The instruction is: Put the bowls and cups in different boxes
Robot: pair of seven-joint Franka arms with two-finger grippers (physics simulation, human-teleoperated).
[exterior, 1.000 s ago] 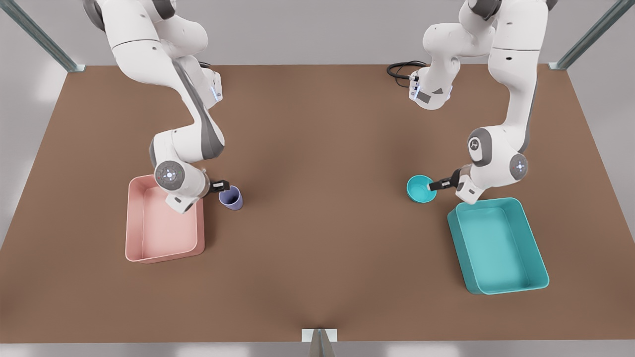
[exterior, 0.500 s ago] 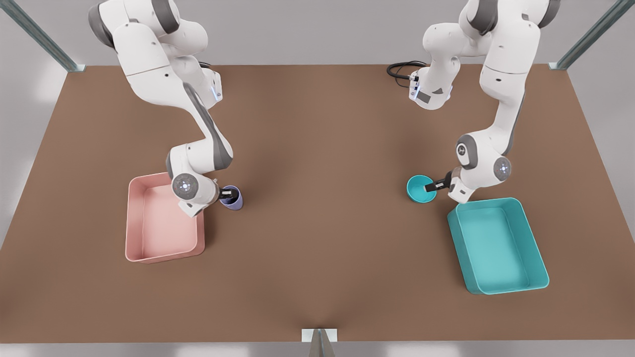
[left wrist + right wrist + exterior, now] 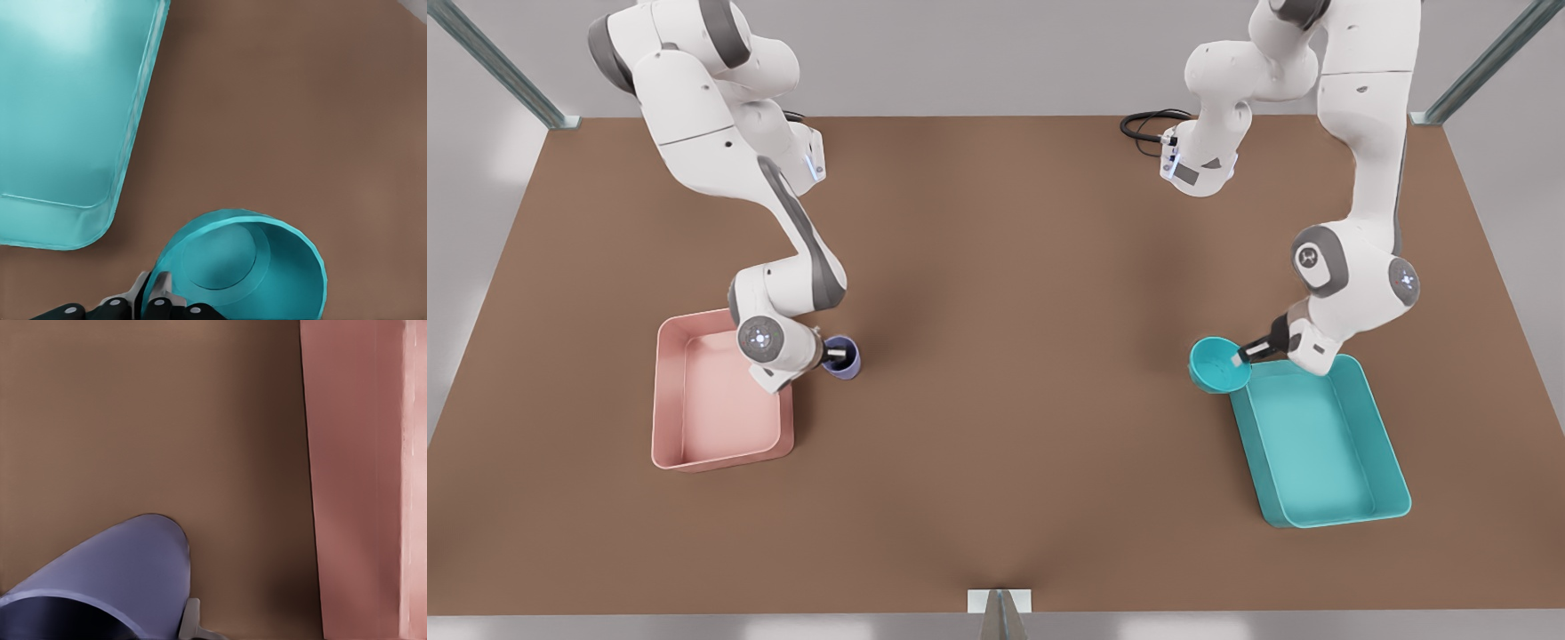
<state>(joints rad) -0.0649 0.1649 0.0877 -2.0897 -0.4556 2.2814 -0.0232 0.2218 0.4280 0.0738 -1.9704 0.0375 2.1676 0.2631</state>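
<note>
Front view: 2 white arms reach down over the brown worktop [image 3: 996,427]. On the front view's right, the left tool [image 3: 1247,354] is clamped on the rim of the teal bowl [image 3: 1216,366], which is tilted and overlaps the far left corner of the teal box [image 3: 1320,440]. Whether the bowl touches the worktop cannot be told. On the front view's left, the right tool [image 3: 836,355] has a finger inside the mouth of the lavender cup [image 3: 843,357], which sits just beside the pink box [image 3: 716,396], outside its wall. A black cable [image 3: 1145,124] lies coiled at the far edge of the worktop.

Left wrist view: the left tool [image 3: 159,293] pinches the wall of the bowl [image 3: 267,267] with 1 finger inside and 1 outside, narrowly closed on the rim. The teal box [image 3: 63,120] lies near the bowl, a strip of worktop [image 3: 300,100] showing between them.

Right wrist view: the cup [image 3: 113,573] appears close up, its dark mouth toward the camera, with 1 pale fingertip [image 3: 191,623] against its outer wall. The pink box [image 3: 360,473] lies beside the cup with bare worktop [image 3: 147,407] between them. The right tool straddles the cup's wall, narrowly set; a firm grip cannot be confirmed.
</note>
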